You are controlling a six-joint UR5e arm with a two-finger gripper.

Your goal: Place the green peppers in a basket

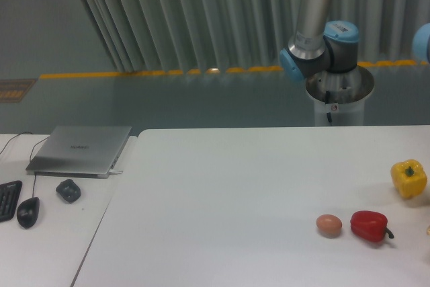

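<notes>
Green pepper, basket, hand all out of frame; grip state cannot tell. Placement unverifiable. Yellow pepper [408, 177], red pepper [369, 225], egg [328, 225] on worktop [235, 199].

On the white table [235, 186] you have a yellow pepper [408, 177] at the right edge, a red pepper [369, 226] nearer the front, and an egg [328, 225] just beside it. Far left: closed laptop [80, 150], mouse [27, 212], keyboard [8, 199].
</notes>
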